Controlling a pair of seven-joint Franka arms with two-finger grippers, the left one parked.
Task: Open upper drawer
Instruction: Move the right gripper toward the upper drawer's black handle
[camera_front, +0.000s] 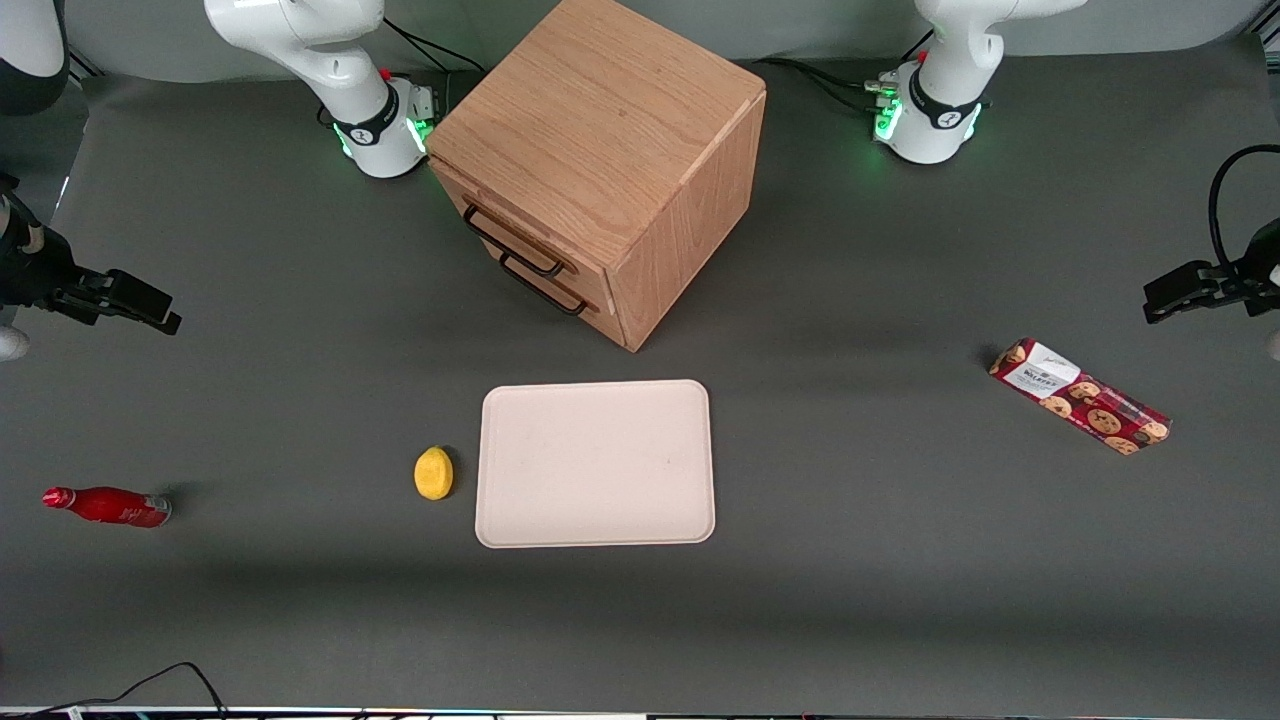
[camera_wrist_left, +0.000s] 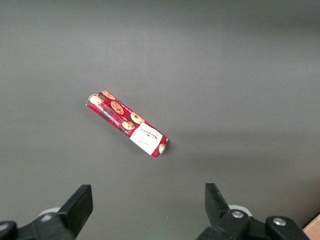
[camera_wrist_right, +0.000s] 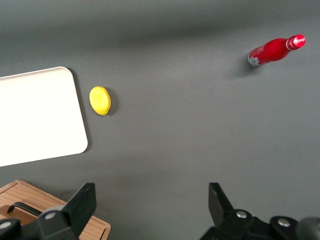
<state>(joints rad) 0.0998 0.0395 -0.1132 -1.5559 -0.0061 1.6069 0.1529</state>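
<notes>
Nothing of the job is done yet, as I read it: the upper drawer (camera_front: 505, 232) sits flush in the oak-grained cabinet (camera_front: 610, 140) at the table's middle, its thin black bar handle (camera_front: 512, 243) untouched. My gripper (camera_front: 135, 305) hangs well apart toward the working arm's end, fingers spread and holding nothing. Nearer the front camera lie a smooth cream rounded tray (camera_front: 596, 463) and a matte yellow lemon (camera_front: 433, 472) (just beside it).

The working arm (camera_front: 330, 60) is showing glossy white shells, a black joint ring and a base glowing green, with black cables trailing off. Its gripper (camera_wrist_right: 150, 210) is presenting matte black fingers (camera_wrist_right: 82, 202), set apart, with silver screws.
</notes>
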